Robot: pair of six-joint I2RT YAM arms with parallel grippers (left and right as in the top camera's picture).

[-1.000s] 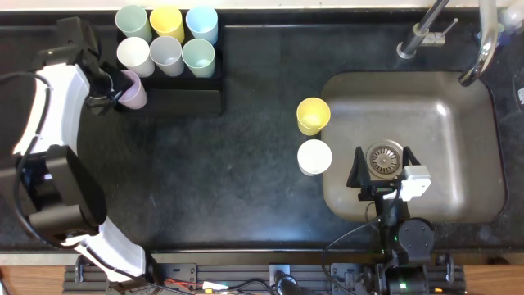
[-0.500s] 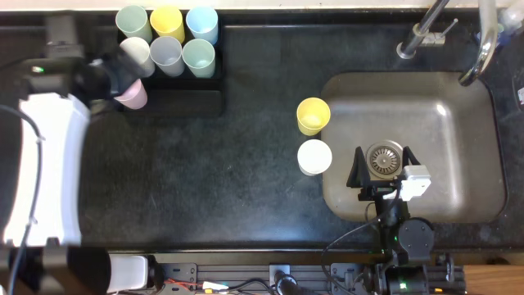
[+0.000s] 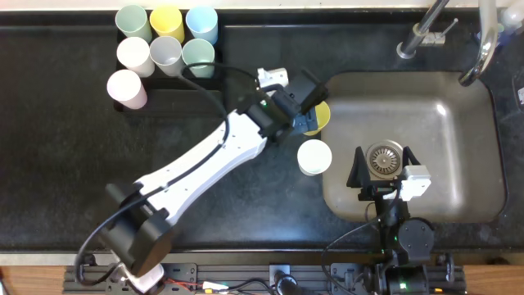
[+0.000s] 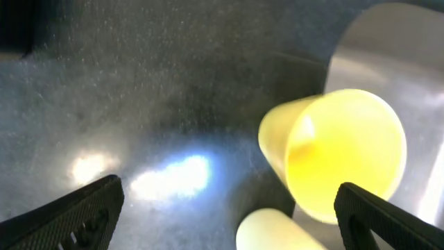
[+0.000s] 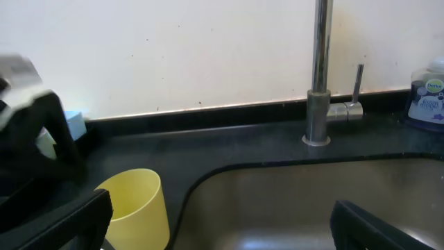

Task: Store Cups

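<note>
Cups left to store: yellow cup [image 4: 333, 153] stands on the worktop [image 3: 270, 213] at the sink's [image 3: 458, 106] nine o'clock, white cup [image 3: 314, 156] at its six o'clock. Left claw [image 3: 309, 105] hangs spread wide over the yellow one — a pick-up, seemingly, calling next for a descent and a squeeze.

Bench [image 3: 74, 164]: dark, speckled stone worktop running the whole width, lit by a bright glare patch.
Sink [image 3: 458, 123]: steel basin set into the bench at the right.
Faucet [image 3: 422, 33]: on the far right strip, behind the sink.
Soap bottle [image 5: 427, 94]: far right, near the faucet.
Rack [image 3: 184, 100]: black, far left corner.
Pink cup [image 3: 127, 88]: at the rack's near left end; in it or beside it, cannot tell.
Yellow cup [image 3: 321, 121]: upright, just left of the sink's rim.
White cup [image 3: 314, 156]: just near of the yellow cup.
</note>
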